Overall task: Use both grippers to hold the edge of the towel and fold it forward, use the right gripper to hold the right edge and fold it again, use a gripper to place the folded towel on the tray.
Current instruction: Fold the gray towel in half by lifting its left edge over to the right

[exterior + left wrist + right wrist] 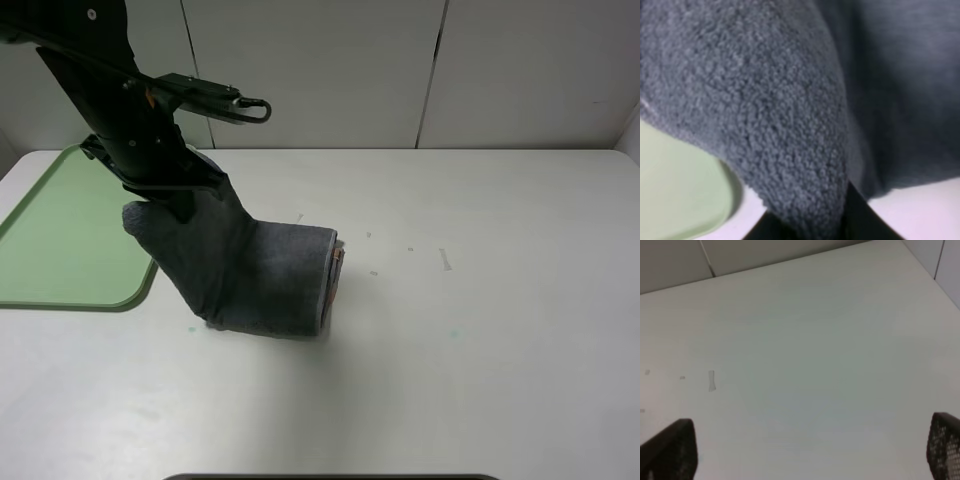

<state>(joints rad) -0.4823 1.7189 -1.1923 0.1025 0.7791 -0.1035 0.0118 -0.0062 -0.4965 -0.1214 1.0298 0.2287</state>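
Plainly caught the job in a folding step, before the carry to the tray. Found the towel [255, 275] folded into a thick dark grey wad, with a sliver of the orange stripe [339, 268] peeping from the layered end on the right. Saw its left end pinched and raised by the left gripper [172, 200], jaws clenched on the cloth, close by the right edge of the pale green tray [60, 235]. Saw the rest sagging down in a slope, the lower part resting on the white table [480, 350], not on the tray. Noted in the left wrist view little but nubbly terry, draped over the black jaws, with a patch of green beneath. Found the right gripper [808, 452] released, jaws spread wide over bare table, holding nothing and out of the high view. Judged the cloth soft, limp and light, with no stiffness at all. Expected it to droop, swing and drag from a single pinch, and to spill its folds if taken by one layer only. Judged terry grippy enough not to slide out of shut jaws. Thought the best hold to be across the whole stack of layers near a folded edge, deep in the jaws, not at a loose hem. Reckoned a high lift needed before crossing the rim, lest the trailing end catch there and unroll.
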